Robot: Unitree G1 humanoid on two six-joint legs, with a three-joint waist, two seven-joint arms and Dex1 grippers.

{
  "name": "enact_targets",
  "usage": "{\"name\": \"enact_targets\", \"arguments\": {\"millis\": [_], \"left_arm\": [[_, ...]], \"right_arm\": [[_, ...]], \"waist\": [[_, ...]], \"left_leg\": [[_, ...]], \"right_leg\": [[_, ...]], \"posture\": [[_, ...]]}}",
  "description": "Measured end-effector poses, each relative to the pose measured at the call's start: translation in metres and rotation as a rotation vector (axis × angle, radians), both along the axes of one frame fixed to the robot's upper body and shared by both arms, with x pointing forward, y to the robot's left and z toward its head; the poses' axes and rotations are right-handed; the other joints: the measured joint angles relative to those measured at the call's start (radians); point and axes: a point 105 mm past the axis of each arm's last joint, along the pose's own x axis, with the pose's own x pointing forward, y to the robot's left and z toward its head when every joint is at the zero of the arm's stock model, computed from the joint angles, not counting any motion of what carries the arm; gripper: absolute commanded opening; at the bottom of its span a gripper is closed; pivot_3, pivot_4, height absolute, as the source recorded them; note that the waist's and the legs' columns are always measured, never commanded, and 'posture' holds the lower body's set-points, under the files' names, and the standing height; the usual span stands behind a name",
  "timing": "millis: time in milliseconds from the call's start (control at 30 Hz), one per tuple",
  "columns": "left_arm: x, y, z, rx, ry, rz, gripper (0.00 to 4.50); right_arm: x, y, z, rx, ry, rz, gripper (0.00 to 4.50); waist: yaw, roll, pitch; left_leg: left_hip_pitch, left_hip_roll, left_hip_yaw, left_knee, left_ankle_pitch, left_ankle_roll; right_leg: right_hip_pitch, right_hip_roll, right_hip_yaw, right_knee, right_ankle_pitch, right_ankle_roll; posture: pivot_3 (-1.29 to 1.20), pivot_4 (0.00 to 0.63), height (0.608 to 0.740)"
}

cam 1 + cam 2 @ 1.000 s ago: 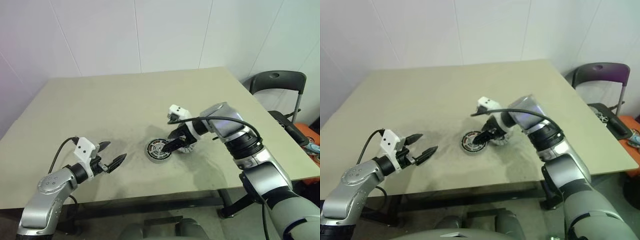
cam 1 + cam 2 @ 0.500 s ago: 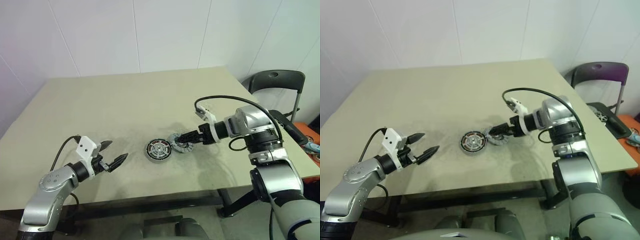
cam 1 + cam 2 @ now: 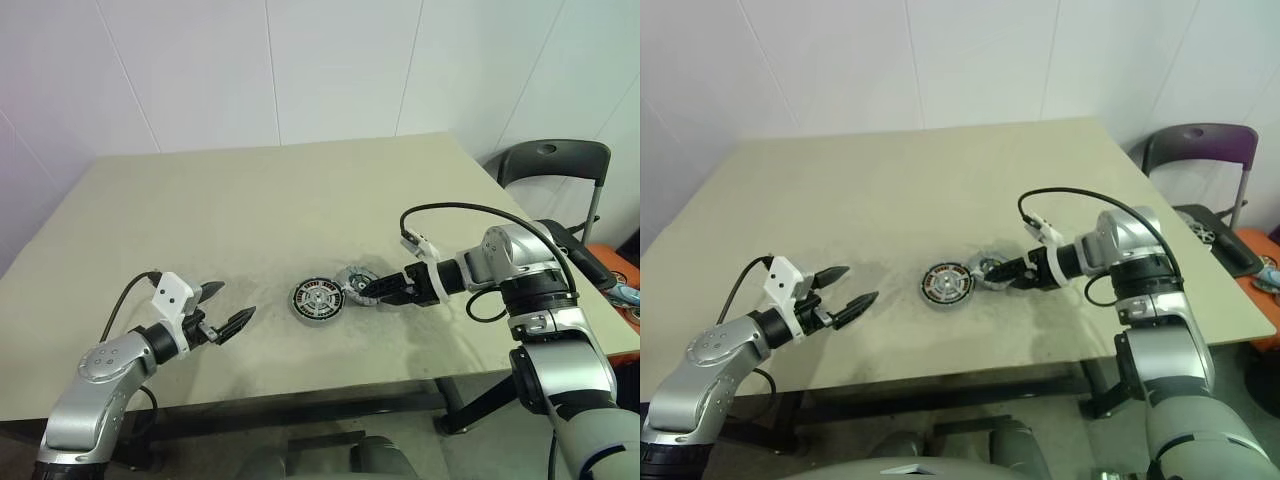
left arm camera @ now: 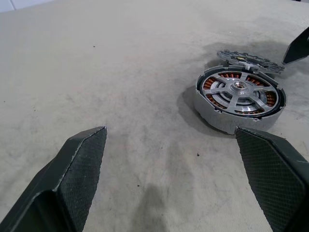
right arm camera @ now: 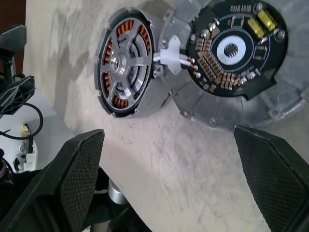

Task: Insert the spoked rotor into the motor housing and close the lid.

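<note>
The motor housing (image 3: 317,300) lies flat near the table's front middle, its copper windings showing. The spoked rotor (image 4: 239,89) sits inside it, hub up. The lid (image 3: 355,281) rests just to the housing's right, touching it, with its dark circuit-board side (image 5: 236,53) up and white wires (image 5: 171,60) linking it to the housing. My right gripper (image 3: 372,290) is open and low at the lid's right edge, holding nothing. My left gripper (image 3: 232,303) is open and empty, a hand's width left of the housing and pointing toward it.
The beige table (image 3: 250,200) is bare apart from the motor parts. A dark chair (image 3: 555,165) stands past the table's right edge, with a white wall behind.
My right gripper has drawn back from over the housing to the right and lower, rolling as it went. It now sits at the lid's right side. The left arm has kept still.
</note>
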Motion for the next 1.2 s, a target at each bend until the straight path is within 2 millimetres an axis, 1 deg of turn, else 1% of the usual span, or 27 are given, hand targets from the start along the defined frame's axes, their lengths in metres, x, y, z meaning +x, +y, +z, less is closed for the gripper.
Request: {"name": "enact_targets", "arguments": {"millis": [133, 333, 500, 600, 900, 1067, 1200], "left_arm": [[0.000, 0.000, 0.000, 0.000, 0.000, 0.001, 4.50], [0.000, 0.000, 0.000, 0.000, 0.000, 0.002, 4.50], [0.000, 0.000, 0.000, 0.001, 0.000, 0.003, 4.50], [0.000, 0.001, 0.000, 0.007, 0.001, 0.002, 4.50], [0.001, 0.003, 0.002, 0.023, -0.002, -0.003, 4.50], [0.001, 0.003, 0.002, 0.028, -0.003, -0.004, 4.50], [0.002, 0.003, 0.004, 0.028, -0.010, -0.005, 4.50]], "right_arm": [[-0.001, 0.000, -0.002, 0.004, 0.006, 0.000, 4.46], [-0.004, -0.001, -0.010, -0.013, 0.029, -0.011, 4.46], [-0.005, 0.003, -0.013, 0.013, 0.039, -0.023, 4.46], [-0.003, 0.004, -0.013, 0.021, 0.036, -0.038, 4.46], [0.006, -0.002, -0.020, 0.109, 0.089, -0.175, 4.46], [0.012, -0.002, -0.022, 0.128, 0.073, -0.221, 4.46], [0.018, -0.007, -0.024, 0.142, 0.046, -0.272, 4.46]], "waist": [[0.000, 0.000, 0.000], [0.000, 0.000, 0.000], [0.000, 0.000, 0.000], [0.000, 0.000, 0.000], [-0.001, 0.000, 0.000], [-0.001, 0.000, 0.000], [-0.001, 0.000, 0.000]], "left_leg": [[0.000, 0.000, 0.000, 0.000, 0.000, 0.000], [-0.001, 0.000, 0.000, 0.000, 0.000, 0.000], [-0.001, 0.000, 0.000, 0.000, 0.000, 0.000], [-0.002, 0.000, 0.000, 0.000, 0.000, 0.000], [-0.001, 0.000, 0.000, 0.000, 0.000, 0.000], [0.000, 0.000, 0.000, 0.000, 0.000, 0.000], [0.001, 0.000, 0.000, 0.000, 0.000, 0.000]], "right_leg": [[0.000, 0.000, 0.000, 0.000, -0.001, 0.001], [0.000, 0.000, 0.000, -0.002, 0.000, 0.001], [0.000, 0.000, 0.000, -0.002, 0.000, 0.001], [0.000, 0.000, 0.000, -0.003, 0.000, 0.001], [0.001, 0.001, 0.000, -0.004, 0.001, 0.000], [0.003, 0.001, 0.000, -0.005, 0.000, 0.000], [0.005, 0.001, 0.000, -0.006, 0.000, 0.000]], "posture": [[0.00, 0.000, 0.740], [0.00, 0.000, 0.740], [0.00, 0.000, 0.740], [0.00, 0.000, 0.740], [0.00, 0.000, 0.740], [0.00, 0.000, 0.740], [0.00, 0.000, 0.740]]}}
